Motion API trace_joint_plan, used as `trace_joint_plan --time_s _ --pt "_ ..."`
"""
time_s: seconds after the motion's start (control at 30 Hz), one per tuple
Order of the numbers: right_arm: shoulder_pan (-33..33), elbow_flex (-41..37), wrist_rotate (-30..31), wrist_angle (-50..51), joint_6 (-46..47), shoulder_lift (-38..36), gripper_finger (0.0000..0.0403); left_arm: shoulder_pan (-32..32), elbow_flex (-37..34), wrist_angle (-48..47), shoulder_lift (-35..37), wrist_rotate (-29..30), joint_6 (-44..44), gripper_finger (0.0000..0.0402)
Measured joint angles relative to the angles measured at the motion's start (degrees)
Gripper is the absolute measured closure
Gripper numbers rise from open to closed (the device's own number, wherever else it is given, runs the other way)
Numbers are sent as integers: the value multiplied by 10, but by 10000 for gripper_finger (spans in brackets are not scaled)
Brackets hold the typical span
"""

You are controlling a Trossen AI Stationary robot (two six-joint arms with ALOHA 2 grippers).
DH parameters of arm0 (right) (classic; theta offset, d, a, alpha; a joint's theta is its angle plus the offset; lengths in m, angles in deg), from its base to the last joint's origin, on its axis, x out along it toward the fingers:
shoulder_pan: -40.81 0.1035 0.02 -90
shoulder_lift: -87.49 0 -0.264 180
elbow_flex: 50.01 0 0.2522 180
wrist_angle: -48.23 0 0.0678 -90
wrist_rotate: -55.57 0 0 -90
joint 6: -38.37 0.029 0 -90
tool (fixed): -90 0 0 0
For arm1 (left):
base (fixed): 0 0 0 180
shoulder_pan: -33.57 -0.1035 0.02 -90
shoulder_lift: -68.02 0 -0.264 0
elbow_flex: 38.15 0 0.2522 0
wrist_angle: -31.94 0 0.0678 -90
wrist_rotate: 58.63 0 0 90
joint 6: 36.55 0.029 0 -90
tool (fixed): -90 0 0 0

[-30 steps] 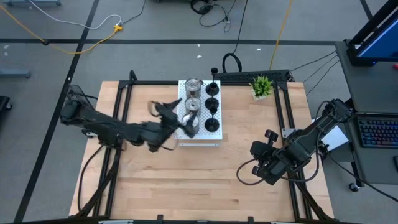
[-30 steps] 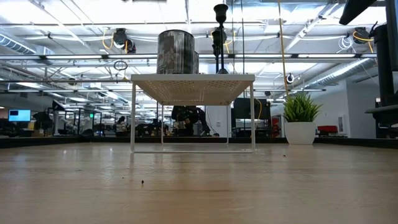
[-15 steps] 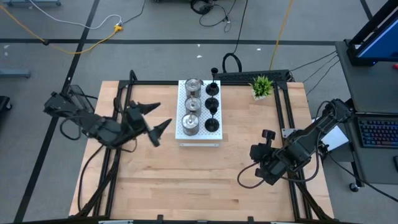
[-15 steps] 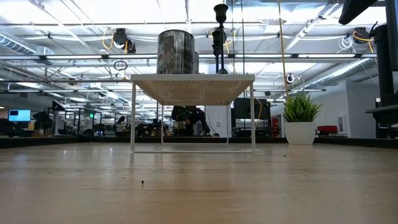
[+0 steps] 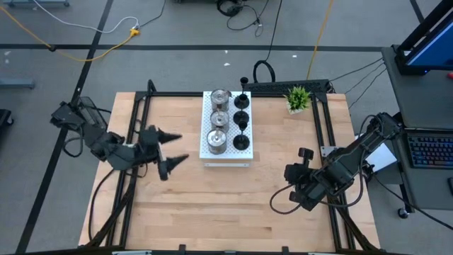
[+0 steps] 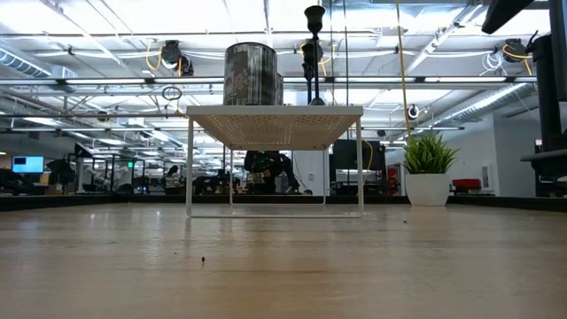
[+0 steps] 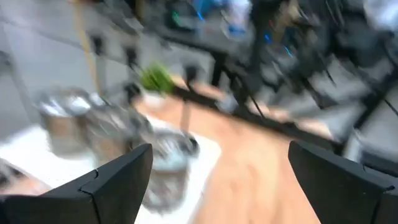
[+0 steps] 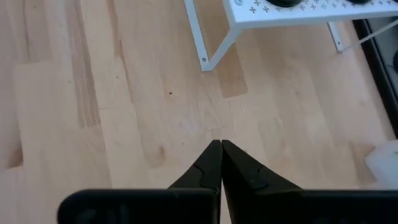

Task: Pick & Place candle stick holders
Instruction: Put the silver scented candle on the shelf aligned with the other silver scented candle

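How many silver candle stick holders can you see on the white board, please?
3, in one column along the white board's left side: far silver holder, middle silver holder, near silver holder. The black holders stand beside them; none seems hidden.

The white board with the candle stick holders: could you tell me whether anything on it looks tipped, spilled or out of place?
Nothing stands out. The silver holders and black holders stand upright in two neat rows on the white board, none fallen onto the table.
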Motion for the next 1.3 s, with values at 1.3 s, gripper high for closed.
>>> trace_joint_plan --time_s 1.3 --pt "0 0 -2 -52 -10 0 403 -274 -86 8 -113 -138 -14 23"
